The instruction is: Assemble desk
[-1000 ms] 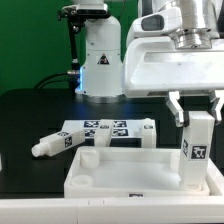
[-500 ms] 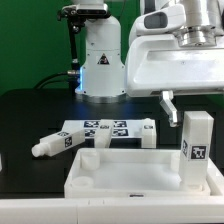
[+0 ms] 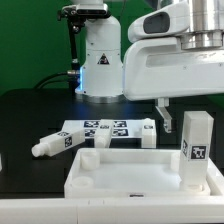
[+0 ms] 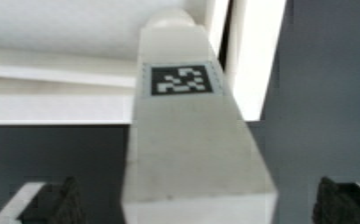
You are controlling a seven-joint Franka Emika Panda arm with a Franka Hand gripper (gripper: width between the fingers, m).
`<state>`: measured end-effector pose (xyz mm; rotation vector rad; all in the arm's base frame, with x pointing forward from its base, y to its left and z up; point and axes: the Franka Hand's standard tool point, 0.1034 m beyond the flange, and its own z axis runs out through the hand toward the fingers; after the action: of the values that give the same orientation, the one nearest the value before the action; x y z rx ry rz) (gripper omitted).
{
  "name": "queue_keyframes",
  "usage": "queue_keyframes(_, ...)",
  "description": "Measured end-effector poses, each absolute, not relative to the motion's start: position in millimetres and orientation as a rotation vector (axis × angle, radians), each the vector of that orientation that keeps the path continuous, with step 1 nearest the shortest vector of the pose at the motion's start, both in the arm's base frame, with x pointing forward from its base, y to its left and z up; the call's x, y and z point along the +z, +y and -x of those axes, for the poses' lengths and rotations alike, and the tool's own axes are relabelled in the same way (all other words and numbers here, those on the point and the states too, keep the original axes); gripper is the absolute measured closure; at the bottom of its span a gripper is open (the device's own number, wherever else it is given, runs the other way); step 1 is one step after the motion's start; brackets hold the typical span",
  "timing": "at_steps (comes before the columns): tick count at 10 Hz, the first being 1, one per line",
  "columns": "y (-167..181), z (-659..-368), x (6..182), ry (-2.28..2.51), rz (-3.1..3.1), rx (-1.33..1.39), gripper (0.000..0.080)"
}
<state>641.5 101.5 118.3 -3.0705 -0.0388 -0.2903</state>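
Observation:
The white rimmed desk tabletop [image 3: 125,181] lies at the table's front. A blocky white leg [image 3: 196,150] with a square tag stands upright in the tabletop's corner on the exterior view's right. My gripper [image 3: 193,110] hangs open around the leg's top and holds nothing. One finger [image 3: 166,116] shows to the leg's left; the other is cut off by the frame edge. In the wrist view the leg [image 4: 195,140] runs up the middle, and my gripper [image 4: 195,205] has a dark fingertip [image 4: 49,203] on each side, apart from it. Another loose leg [image 3: 55,145] lies on the exterior view's left.
More white tagged pieces [image 3: 110,130] lie in a row just behind the tabletop. The robot's white base [image 3: 100,60] stands at the back on the black table.
My gripper has opened around the upright leg's top. The leg has stayed standing in the tabletop corner.

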Motion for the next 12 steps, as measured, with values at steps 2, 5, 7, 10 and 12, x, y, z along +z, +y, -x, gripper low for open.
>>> queue_keyframes(2, 95.3, -636.6, 118.1, -0.017, 3.073, -0.086, 0.0150)
queue_keyframes(5, 96.1, -637.7, 117.7, 0.044, 3.076, -0.094, 0.0267)
queue_keyframes(7, 96.6, -637.6, 117.6, 0.268, 3.058, -0.086, 0.0515)
queue_keyframes(10, 97.0, -637.5, 117.1, 0.583, 3.005, -0.072, 0.0515)
queue_keyframes(12, 98.8, -639.7, 116.4, 0.936, 2.900, -0.103, 0.0515)
